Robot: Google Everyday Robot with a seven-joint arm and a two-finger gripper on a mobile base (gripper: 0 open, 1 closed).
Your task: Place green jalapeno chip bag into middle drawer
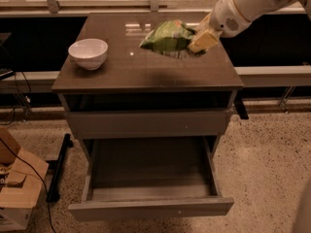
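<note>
Carry step — gripper [198, 39] clamped on green jalapeno chip bag [167, 37] above the cabinet top [121, 74]; next likely needs swinging it forward, down over the open middle drawer [150, 171] — then release.

Pincer [197, 40] holding green jalapeno chip bag [167, 37] over countertop [146, 72]; middle drawer [150, 171] open.

The arm [260, 0] comes in from the upper right of the frame as a thick, smooth white tube with rounded shells. A thin tan ring [237, 8] circles it near the wrist, and a small round grey dotted grille [232, 24] sits on the wrist housing. The gripper [198, 39], right of centre in the upper part of the frame, has blocky cream-yellow fingers [205, 40]. A pale curved shell [305, 212] shows blurred at the lower right edge.
</note>
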